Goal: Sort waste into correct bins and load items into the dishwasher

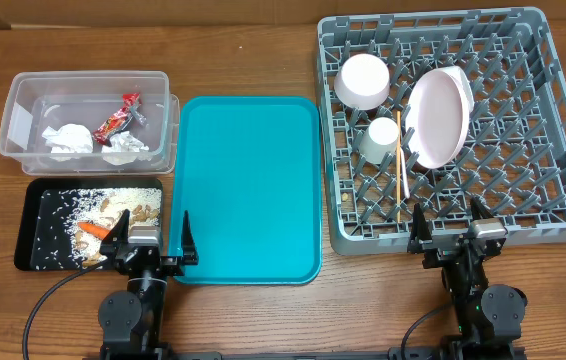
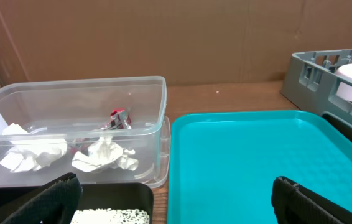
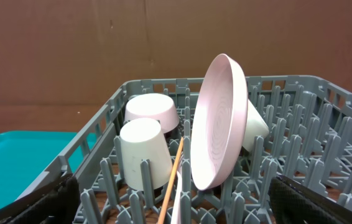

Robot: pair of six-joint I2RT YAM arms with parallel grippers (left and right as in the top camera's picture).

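Crumpled white paper napkins lie in the clear, deep rectangular plastic tub at the far left of the wooden table, beyond two robot arms at its near edge.

The left gripper has its jaws spread wide and holds nothing. One black finger hangs over the right end of the flat, shallow black rectangular tray, the other over the near left edge of the large teal serving tray. Just beside that gripper, on the black tray, an orange carrot piece rests among scattered white rice and tan nuts. In the tub behind, a small red snack wrapper lies by the napkins. The teal tray sits between these two bins and the rack.

The right gripper, likewise spread wide and empty, hovers at the near wall of the large square grey plastic dish rack. Nearest it inside, a thin wooden chopstick lies on the grid, running away from the near wall. Beyond, a small white cup stands mouth-down among the pegs, with a white round plate propped on edge and tilted just to its right. A white bowl lies farthest back, near the rack's far left corner.
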